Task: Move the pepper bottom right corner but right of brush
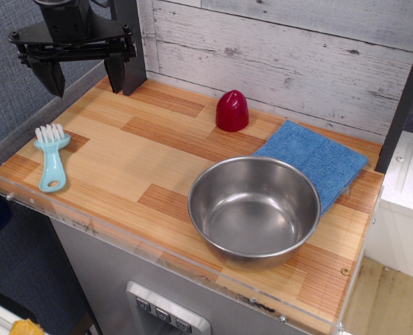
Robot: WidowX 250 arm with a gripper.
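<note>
Dark-red pepper sits upright on its flat base at the back of the bench, close to the grey plank wall, rounded tip up. Black tool hangs high at the upper left of the view, jaws spread wide, nothing between them, fingers pointing down, well apart from the pepper. So the key relation: pepper lies off to the right of the tool as seen here and lower down; the tool needs a sideways run along the back edge, then a drop. Pepper's long axis is vertical, so a top-down pinch across the dome looks the natural approach, imo.

Other stuff: light-blue brush lies flat near the left end of the bench, white bristles toward the back, handle w/ oval hole toward the front edge. Steel bowl stands front-right, empty, partly overlapping a blue cloth spread behind and right of it. Pepper sits just left of the cloth's back corner, not touching as far as I can tell.

Path tool to pepper looks open, nothing standing between. Bare wood between brush and bowl looks like the likely drop zone; bowl rim is the thing to skirt on the carry.
</note>
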